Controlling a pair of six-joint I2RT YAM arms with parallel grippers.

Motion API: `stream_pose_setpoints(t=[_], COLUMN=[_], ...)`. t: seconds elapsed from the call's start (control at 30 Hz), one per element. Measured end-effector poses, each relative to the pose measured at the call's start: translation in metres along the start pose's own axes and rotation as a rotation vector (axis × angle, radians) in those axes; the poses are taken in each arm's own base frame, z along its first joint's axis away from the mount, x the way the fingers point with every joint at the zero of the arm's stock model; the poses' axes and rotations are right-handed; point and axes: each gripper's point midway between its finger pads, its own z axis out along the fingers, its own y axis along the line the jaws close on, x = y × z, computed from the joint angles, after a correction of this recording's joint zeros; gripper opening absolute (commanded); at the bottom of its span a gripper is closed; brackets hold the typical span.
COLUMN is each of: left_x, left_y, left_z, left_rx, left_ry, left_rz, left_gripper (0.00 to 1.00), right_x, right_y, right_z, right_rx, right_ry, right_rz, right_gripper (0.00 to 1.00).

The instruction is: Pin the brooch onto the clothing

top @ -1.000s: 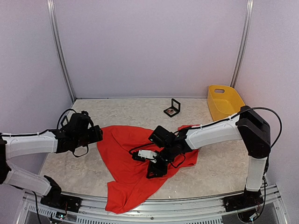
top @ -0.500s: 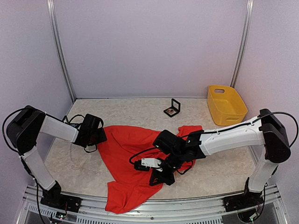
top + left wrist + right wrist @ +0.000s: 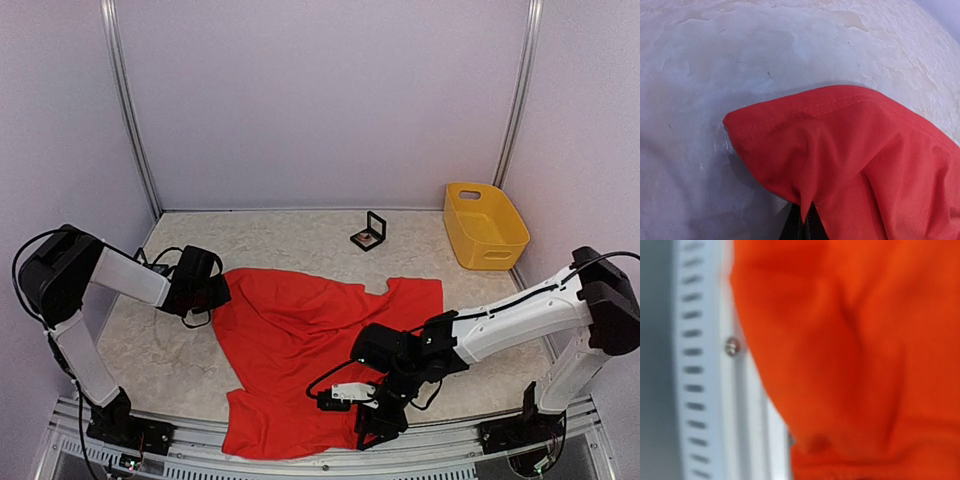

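The clothing (image 3: 290,330), a bright red T-shirt, lies spread across the middle of the table. My left gripper (image 3: 215,290) is at its far left corner. In the left wrist view that gripper (image 3: 806,216) is shut, with a fold of the red fabric (image 3: 865,150) pinched between its black fingers. My right gripper (image 3: 378,428) sits low at the shirt's front right hem, near the table's front edge. The right wrist view is blurred and filled with red fabric (image 3: 865,340), and its fingers do not show. I cannot make out the brooch.
A small open black case (image 3: 369,235) with a small dark item inside stands at the back centre. A yellow bin (image 3: 484,225) is at the back right. The slotted metal front rail (image 3: 700,365) runs right beside the shirt's hem.
My right arm drew back from the shirt's middle to the front edge, and the shirt's right side now lies flatter and wider. My left gripper shut on the shirt's left corner.
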Motion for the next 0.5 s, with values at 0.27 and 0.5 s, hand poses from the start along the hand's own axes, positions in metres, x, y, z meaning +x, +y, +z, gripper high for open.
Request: stream_pose_setpoints(t=[0.27, 0.5], left_x=[0.011, 0.018], left_y=[0.002, 0.002], left_z=[-0.013, -0.019], left_rx=[0.033, 0.052], left_ry=[0.024, 0.037], left_rz=[0.007, 0.011], left_gripper=[0.00, 0.00], right_x=[-0.098, -0.198], right_y=[-0.049, -0.208], right_z=[-0.120, -0.244], right_rx=[0.186, 0.516], right_ry=[-0.363, -0.647], right_rz=[-0.016, 0.114], right_gripper=[0.48, 0.36])
